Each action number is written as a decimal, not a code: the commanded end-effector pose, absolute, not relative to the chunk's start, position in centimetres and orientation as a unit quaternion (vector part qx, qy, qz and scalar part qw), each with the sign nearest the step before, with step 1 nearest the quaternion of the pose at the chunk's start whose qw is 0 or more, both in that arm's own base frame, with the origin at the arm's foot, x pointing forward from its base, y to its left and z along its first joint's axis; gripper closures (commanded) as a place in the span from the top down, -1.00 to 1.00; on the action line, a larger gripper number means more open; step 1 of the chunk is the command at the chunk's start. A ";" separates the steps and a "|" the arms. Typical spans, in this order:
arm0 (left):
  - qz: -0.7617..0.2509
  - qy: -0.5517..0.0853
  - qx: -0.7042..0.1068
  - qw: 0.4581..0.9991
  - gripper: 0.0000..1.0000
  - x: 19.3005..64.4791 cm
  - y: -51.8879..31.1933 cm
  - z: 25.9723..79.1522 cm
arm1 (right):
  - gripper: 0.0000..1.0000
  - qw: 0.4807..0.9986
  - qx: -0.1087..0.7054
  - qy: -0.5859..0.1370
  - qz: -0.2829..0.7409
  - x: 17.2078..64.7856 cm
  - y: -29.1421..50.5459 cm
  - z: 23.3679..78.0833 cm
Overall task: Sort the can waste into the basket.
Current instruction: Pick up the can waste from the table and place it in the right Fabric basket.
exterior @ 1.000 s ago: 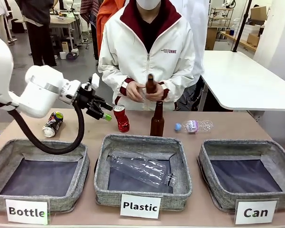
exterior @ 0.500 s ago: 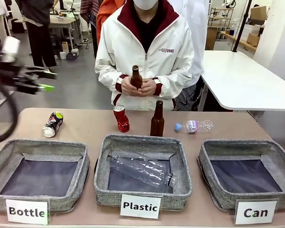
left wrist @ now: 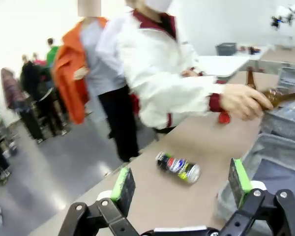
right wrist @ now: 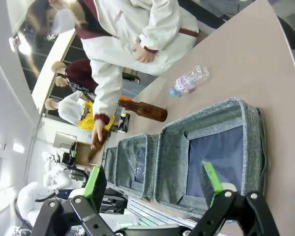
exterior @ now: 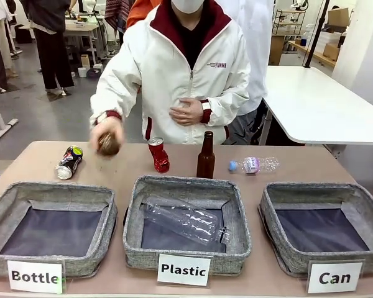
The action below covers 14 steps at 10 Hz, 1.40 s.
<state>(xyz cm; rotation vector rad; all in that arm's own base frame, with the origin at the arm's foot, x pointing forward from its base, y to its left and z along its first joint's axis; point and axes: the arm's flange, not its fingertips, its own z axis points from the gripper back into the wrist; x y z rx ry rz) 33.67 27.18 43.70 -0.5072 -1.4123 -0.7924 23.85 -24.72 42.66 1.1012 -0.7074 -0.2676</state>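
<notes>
Tan tabletop (exterior: 311, 164) in busy workshop, square grey fabric basket (exterior: 323, 189) labelled "Can", "Plastic" basket (exterior: 133, 223) and "Bottle" basket (exterior: 50, 191) left of it, left gripper (left wrist: 181, 182) and right gripper (right wrist: 153, 181) spread apart.

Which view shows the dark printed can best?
Front view: the dark can is sharp and whole. Left wrist view shows it larger but blurred; right wrist view, too small to judge.

Left pincer (left wrist: 180, 173) and right pincer (right wrist: 153, 183): black linked fingers with round pivot bolts, each tipped by a green pad. Person (exterior: 186, 74): white zip jacket with dark red collar and cuffs, small chest lettering, white mask.
</notes>
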 end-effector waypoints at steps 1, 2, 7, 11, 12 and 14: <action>-0.290 -0.667 -0.202 0.656 1.00 29.3 29.7 39.7 | 1.00 0.778 0.513 -0.343 -0.115 24.0 -24.8 42.7; -0.285 -0.674 -0.202 0.651 1.00 28.8 30.1 39.1 | 1.00 0.778 0.513 -0.343 -0.115 24.0 -24.8 42.7; -0.321 -0.680 -0.172 0.636 1.00 30.3 28.8 39.8 | 1.00 0.778 0.513 -0.343 -0.115 24.0 -24.8 42.7; -0.431 -0.602 -0.135 0.658 1.00 38.2 21.3 44.7 | 1.00 0.778 0.513 -0.343 -0.115 24.0 -24.8 42.7; -0.449 -0.586 -0.136 0.660 1.00 39.9 20.1 45.2 | 1.00 0.778 0.513 -0.343 -0.115 24.0 -24.8 42.7; -0.472 -0.553 -0.129 0.674 1.00 43.1 18.3 45.6 | 1.00 0.778 0.513 -0.343 -0.115 24.0 -24.8 42.7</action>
